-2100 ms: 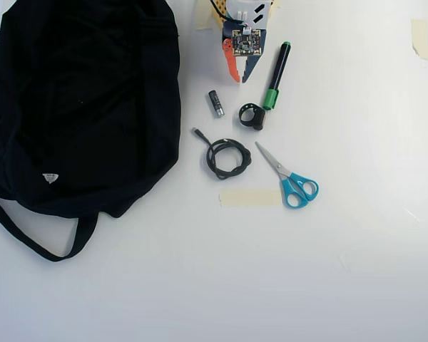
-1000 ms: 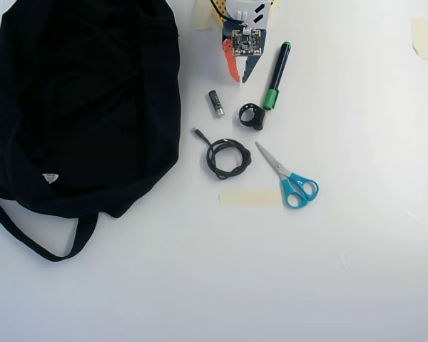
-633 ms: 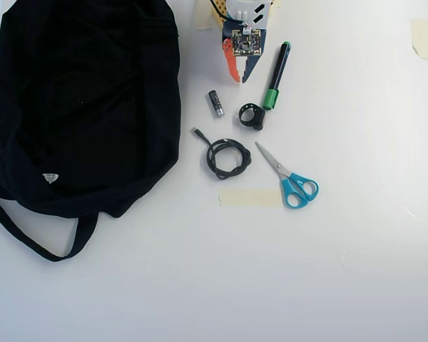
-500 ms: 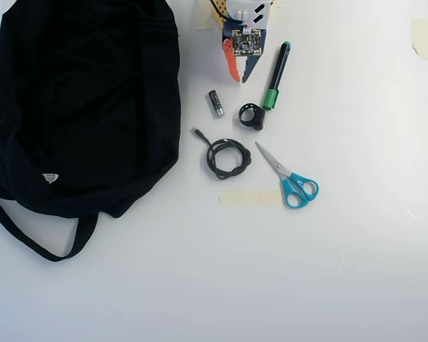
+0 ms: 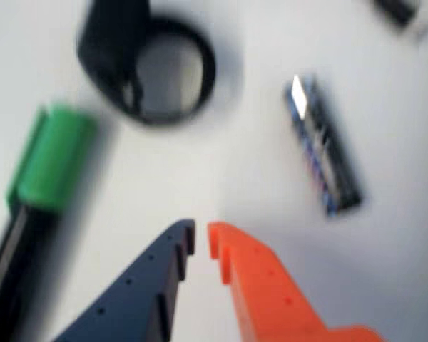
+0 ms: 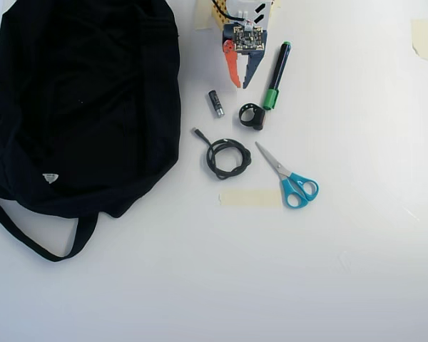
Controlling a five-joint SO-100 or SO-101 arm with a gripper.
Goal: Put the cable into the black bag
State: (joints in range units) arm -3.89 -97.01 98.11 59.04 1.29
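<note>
Thin black coiled cable (image 6: 227, 157) on white desk (image 6: 307, 271), beside large black fabric bag (image 6: 82, 100); tool (image 6: 239, 83) (empty) nearly pressed together.

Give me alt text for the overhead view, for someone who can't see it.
A coiled black cable lies on a white table, to the right of a large black bag; the gripper hangs above it at the top edge, holding nothing. Around the cable lie a battery, black ring, green-capped marker and blue-handled scissors.
</note>
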